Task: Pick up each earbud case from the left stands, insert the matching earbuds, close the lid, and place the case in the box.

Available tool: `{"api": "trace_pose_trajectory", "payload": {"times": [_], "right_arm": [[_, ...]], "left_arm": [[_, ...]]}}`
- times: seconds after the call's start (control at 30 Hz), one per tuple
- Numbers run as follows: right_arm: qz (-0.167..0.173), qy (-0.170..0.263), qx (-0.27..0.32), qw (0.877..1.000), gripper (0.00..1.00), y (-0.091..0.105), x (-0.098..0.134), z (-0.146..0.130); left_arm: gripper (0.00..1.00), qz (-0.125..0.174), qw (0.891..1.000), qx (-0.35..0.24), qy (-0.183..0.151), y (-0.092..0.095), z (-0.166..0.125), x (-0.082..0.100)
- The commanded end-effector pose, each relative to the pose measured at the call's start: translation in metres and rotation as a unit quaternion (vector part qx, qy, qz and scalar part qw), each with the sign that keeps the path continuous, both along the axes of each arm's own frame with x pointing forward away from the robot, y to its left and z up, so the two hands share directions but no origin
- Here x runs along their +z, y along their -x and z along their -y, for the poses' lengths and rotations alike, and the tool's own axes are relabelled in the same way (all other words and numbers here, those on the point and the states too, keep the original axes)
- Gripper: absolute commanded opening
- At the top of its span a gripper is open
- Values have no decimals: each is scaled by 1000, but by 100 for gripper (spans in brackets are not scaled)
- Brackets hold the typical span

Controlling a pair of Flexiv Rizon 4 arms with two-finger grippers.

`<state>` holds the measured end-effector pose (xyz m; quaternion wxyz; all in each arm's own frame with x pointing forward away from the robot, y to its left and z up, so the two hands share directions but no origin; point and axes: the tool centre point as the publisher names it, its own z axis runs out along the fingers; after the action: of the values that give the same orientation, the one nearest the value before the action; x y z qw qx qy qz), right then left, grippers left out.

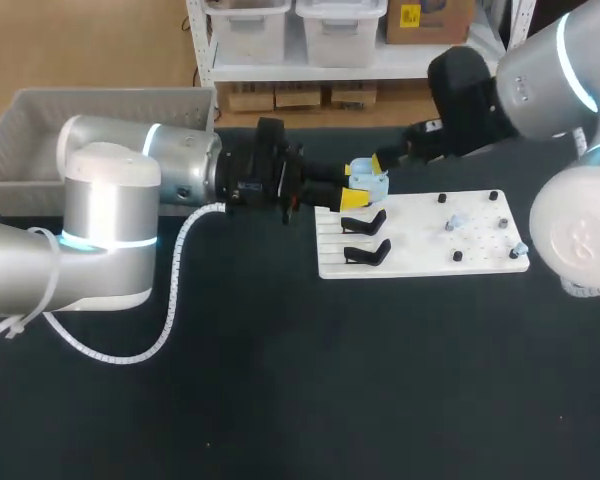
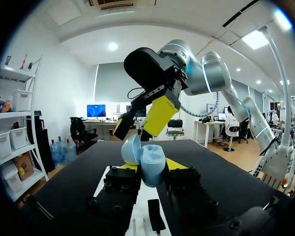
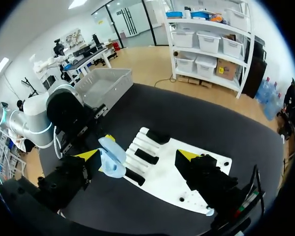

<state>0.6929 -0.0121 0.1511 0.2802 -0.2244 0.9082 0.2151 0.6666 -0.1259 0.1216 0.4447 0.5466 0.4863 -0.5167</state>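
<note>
Earbud case (image 2: 151,168) clamped in left end effector (image 2: 150,165); right end effector (image 3: 137,156) gapes beside it.

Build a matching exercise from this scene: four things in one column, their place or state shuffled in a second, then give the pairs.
Things:
1. earbud case
2. black stands
3. grey box
4. right gripper

Place or state:
A. bare, on the white board
B. fingers spread wide, holding nothing
C. lid open, gripped between the left gripper fingers
D. far left, behind the left arm

Pairs: 1-C, 2-A, 3-D, 4-B
</note>
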Motion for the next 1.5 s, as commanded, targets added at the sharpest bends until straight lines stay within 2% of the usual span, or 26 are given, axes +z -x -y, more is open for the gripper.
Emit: {"api": "trace_pose_trajectory", "payload": {"times": [0.03, 0.1, 0.2, 0.43, 0.8, 1.03, 1.13, 1.3, 1.43, 1.5], "right_arm": [[38, 37, -23, 998, 100, 16, 9, 16], [50, 66, -30, 996, 100, 18, 8, 28], [50, 108, -42, 992, 100, 25, 1, 48], [7, 170, -66, 983, 100, 43, -25, 95], [-66, 213, -77, 972, 100, 64, -59, 146], [-90, 230, -54, 968, 100, 71, -72, 162], [-100, 233, -34, 967, 93, 71, -77, 167], [-114, 237, -4, 965, 71, 70, -84, 170], [-120, 246, 18, 962, 67, 68, -89, 166], [-121, 250, 22, 960, 58, 66, -92, 166]], "left_arm": [[0, 1, 1000, 3, 0, 1, 0, 0], [0, 1, 1000, 3, 0, 1, 0, 0], [0, 1, 1000, 3, 0, 1, 0, 0], [0, 1, 1000, 3, 0, 1, 0, 0], [0, 1, 1000, 3, 0, 1, 0, 0], [0, 1, 1000, 3, 0, 1, 0, 0], [0, 1, 1000, 3, 0, 1, 0, 0], [0, 1, 1000, 3, 0, 1, 0, 0], [0, 1, 1000, 3, 0, 1, 0, 0], [0, 1, 1000, 3, 0, 1, 0, 0]]}}
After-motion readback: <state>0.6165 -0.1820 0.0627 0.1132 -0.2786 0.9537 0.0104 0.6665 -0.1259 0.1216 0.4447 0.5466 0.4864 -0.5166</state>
